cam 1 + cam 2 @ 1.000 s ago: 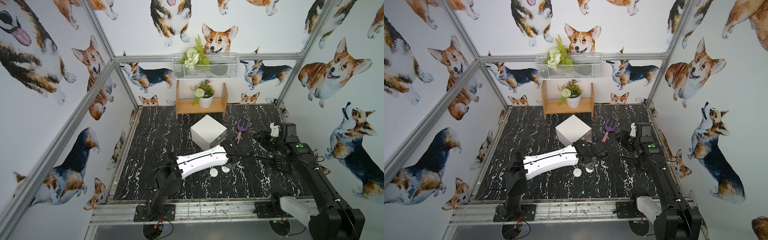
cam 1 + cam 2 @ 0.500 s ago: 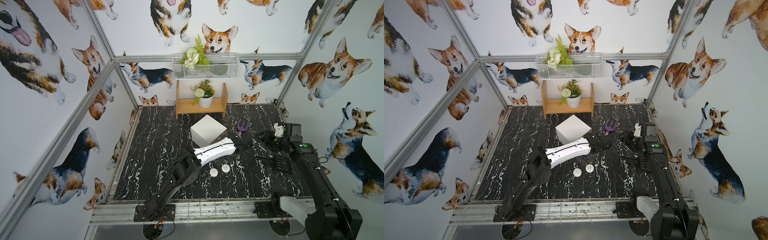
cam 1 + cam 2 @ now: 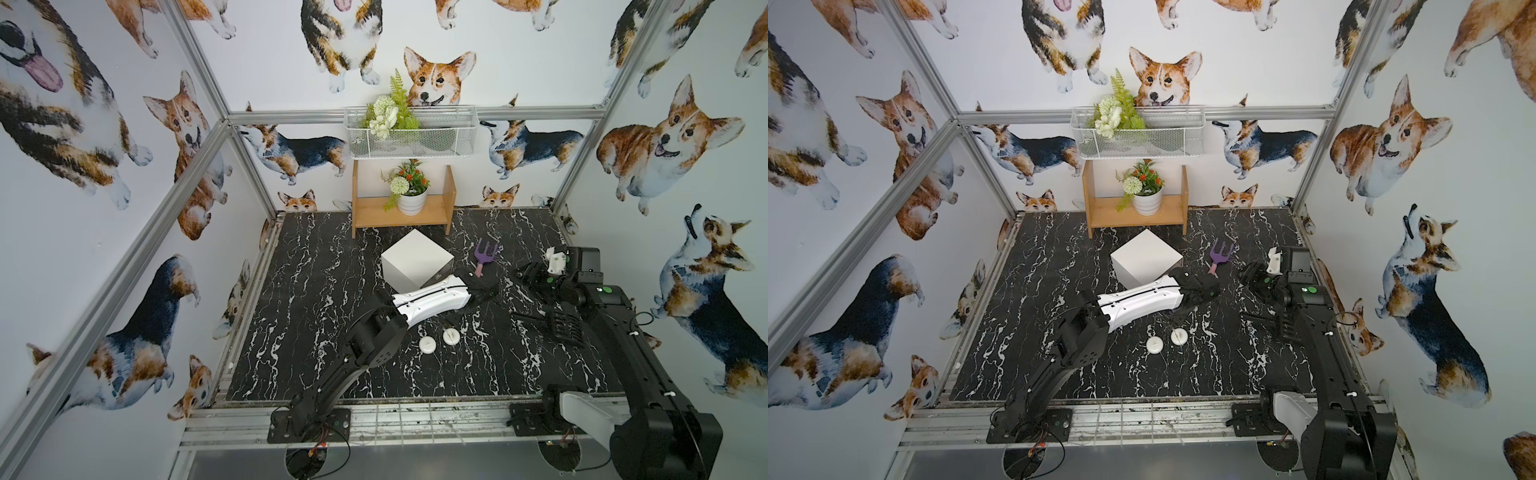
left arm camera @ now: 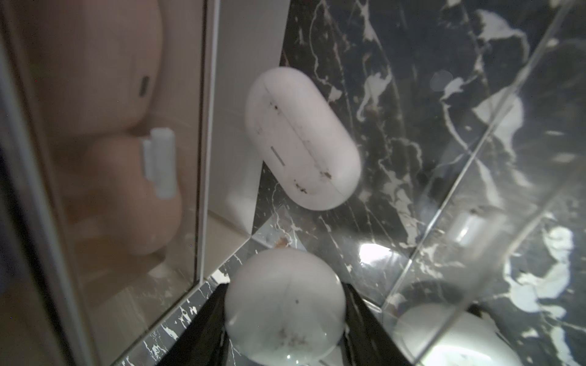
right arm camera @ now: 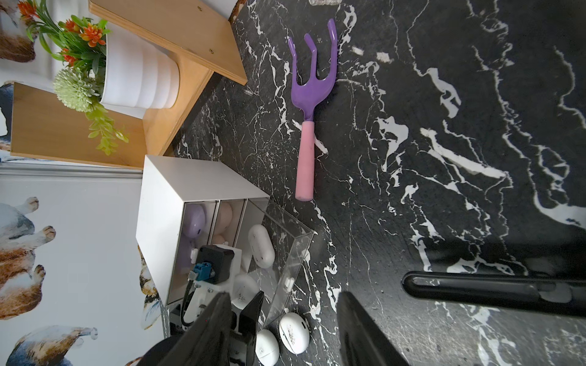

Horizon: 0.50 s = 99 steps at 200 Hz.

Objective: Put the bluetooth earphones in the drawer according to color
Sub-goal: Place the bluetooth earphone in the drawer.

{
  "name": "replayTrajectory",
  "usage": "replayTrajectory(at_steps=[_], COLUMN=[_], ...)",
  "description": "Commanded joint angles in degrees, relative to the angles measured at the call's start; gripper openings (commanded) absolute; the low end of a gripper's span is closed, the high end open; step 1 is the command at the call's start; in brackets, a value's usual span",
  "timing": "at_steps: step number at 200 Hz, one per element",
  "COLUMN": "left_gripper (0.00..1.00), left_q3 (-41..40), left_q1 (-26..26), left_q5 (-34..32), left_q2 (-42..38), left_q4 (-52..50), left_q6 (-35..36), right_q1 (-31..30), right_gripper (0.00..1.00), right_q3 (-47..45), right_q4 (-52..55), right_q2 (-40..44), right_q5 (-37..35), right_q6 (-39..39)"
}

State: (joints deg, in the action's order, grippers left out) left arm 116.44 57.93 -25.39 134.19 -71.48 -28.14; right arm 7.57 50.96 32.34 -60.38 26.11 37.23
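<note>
1. Nearest the robot's base, two loose cases, both white, lie just beside each other on the black marble worktop.
2. Just beyond them, the left hand is closed on a white held case, over the open bottom drawer.
3. Inside that clear drawer lies another white case, the stored case.
4. To the right, the right hand hangs above bare worktop, its jaws wide apart and holding nothing.
5. The drawer belongs to a white cabinet. Its middle drawer, shut, shows pink cases. Its top drawer, also shut, shows purple cases.
6. Right of the cabinet, a purple and pink fork lies flat.
7. At the back wall, a wooden shelf holds a pot plant. A wire basket hangs above it.
</note>
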Motion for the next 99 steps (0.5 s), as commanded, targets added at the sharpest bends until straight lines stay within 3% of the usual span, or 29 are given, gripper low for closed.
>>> replayTrajectory(at_steps=[1, 56, 99], left_gripper=[0.34, 0.39, 0.50], left_q3=[-0.1, -0.1, 0.3], left_q1=[-0.5, -1.7, -1.9], left_q5=[-0.5, -0.7, -1.6], left_q2=[0.7, 1.6, 1.2], left_q4=[-2.2, -2.5, -3.1], left_q6=[1.0, 1.4, 1.2], right_q1=[0.0, 0.1, 0.1], right_gripper=[0.59, 0.60, 0.62], right_q3=[-0.1, -0.3, 0.1], right_q4=[-0.6, -0.4, 0.3], right_q2=[-0.1, 0.1, 0.3], right_q5=[0.6, 0.7, 0.3], right_q6=[0.3, 0.2, -0.2])
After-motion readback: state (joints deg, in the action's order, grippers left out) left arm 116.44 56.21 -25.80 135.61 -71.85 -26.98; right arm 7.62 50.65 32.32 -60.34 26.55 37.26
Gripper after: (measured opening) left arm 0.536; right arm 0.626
